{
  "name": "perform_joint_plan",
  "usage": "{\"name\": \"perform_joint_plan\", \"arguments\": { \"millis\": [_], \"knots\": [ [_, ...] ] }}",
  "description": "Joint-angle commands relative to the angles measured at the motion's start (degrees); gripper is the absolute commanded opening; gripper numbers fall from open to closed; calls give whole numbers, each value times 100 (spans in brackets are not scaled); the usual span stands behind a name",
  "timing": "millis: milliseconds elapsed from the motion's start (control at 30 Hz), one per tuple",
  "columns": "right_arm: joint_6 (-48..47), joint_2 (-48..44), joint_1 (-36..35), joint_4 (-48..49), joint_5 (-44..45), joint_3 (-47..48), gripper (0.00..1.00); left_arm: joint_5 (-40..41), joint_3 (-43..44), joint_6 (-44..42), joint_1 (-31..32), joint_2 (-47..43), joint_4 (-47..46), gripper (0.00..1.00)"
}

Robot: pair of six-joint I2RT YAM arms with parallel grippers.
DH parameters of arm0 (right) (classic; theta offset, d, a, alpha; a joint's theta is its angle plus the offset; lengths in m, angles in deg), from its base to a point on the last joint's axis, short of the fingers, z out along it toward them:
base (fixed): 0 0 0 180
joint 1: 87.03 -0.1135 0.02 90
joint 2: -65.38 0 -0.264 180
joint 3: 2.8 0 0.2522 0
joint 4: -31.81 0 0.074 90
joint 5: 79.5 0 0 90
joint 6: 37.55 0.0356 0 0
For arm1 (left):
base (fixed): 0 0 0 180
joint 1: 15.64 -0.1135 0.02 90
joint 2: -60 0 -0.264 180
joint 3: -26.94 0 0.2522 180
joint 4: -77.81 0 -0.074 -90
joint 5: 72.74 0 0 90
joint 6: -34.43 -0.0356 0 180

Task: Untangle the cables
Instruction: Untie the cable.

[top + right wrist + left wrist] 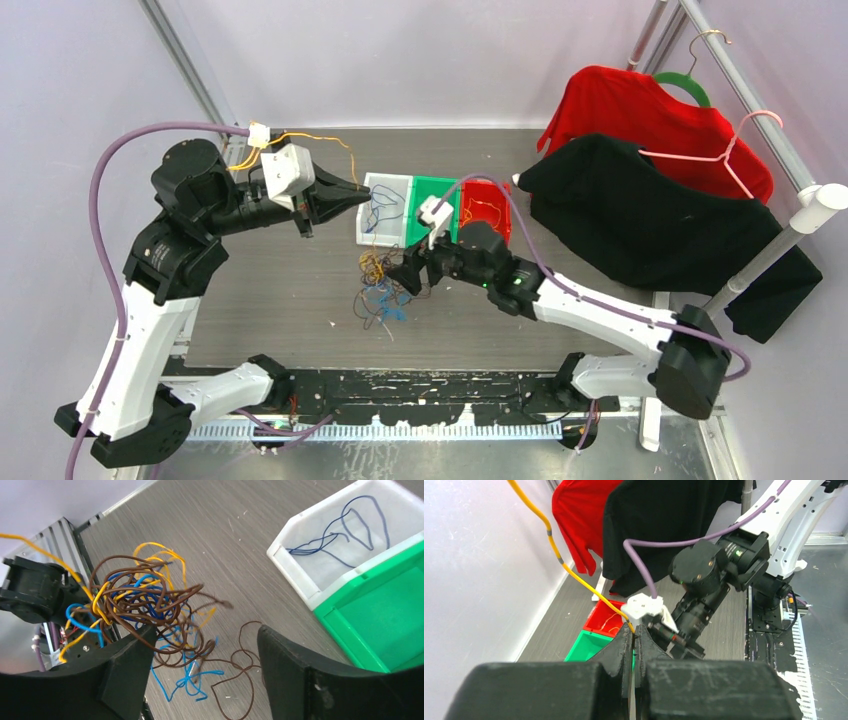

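My left gripper [366, 197] is held above the table beside the bins, shut on a yellow cable [555, 545] that is pinched at its tip [634, 630] and rises to the upper left. A tangle of brown, blue and yellow cables [142, 597] bunches against the left finger of my right gripper [206, 630], which is open with nothing clamped. The same cables [378, 285] lie at mid-table just left of my right gripper [405, 275]. Loose brown [240, 667] and blue [192, 680] strands lie on the table between the fingers.
Three bins stand in a row at the back: white [388, 178] with a blue cable [350, 530] inside, green [435, 182], and red [490, 185] with orange strands. A red shirt [640, 105] and a black shirt [640, 215] hang on a rack at the right.
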Motion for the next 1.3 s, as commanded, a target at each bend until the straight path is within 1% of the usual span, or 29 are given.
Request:
{"name": "perform_joint_plan", "arguments": {
  "millis": [0, 67, 133, 200, 233, 267, 367, 500, 667, 833, 967, 1000, 1033, 1100, 1167, 1267],
  "knots": [
    [-283, 467, -243, 542, 337, 492, 72, -139, 163, 55, -8, 4, -159, 0],
    [-161, 694, -351, 890, 360, 546, 59, -135, 192, 56, -6, 4, -148, 0],
    [1, 852, -435, 1317, 345, 548, 38, -123, 211, 20, -13, -4, -103, 0],
    [103, 913, -490, 1721, 286, 452, 14, -87, 213, -40, -13, -29, -31, 0],
    [158, 881, -496, 1921, 294, 347, 4, -68, 213, -93, -13, -45, 15, 0],
    [216, 812, -497, 2105, 326, 232, 2, -48, 207, -148, -13, -67, 66, 0],
    [325, 560, -498, 2387, 805, -198, 1, 30, 128, -303, -11, -159, 151, 0],
    [344, 233, -497, 2243, 1769, -525, 1, 130, 94, -393, -12, -237, 176, 0],
    [360, -6, -488, 1687, 2555, -645, 1, 245, 222, -632, -12, -252, 383, 0],
    [539, -78, -493, 894, 3806, -728, 1, 758, 578, -1123, -13, -225, 943, 0],
    [584, -94, -462, 250, 4123, -756, 1, 1606, 890, -1638, -13, -260, 1378, 0],
    [639, -141, -459, 198, 4169, -819, 1, 1956, 974, -1787, -13, -252, 1452, 0],
    [723, -196, -458, 164, 4220, -900, 1, 2474, 1040, -1973, -12, -256, 1474, 0],
    [899, -361, -461, 49, 4331, -1042, 1, 3241, 1071, -2310, -14, -294, 1353, 0],
    [1084, -481, -436, -218, 4455, -1122, 1, 3903, 972, -2642, -14, -366, 1023, 0],
    [1375, -754, -370, -699, 4491, -1122, 1, 4498, 979, -2946, -13, -388, 627, 0]
  ]
}}
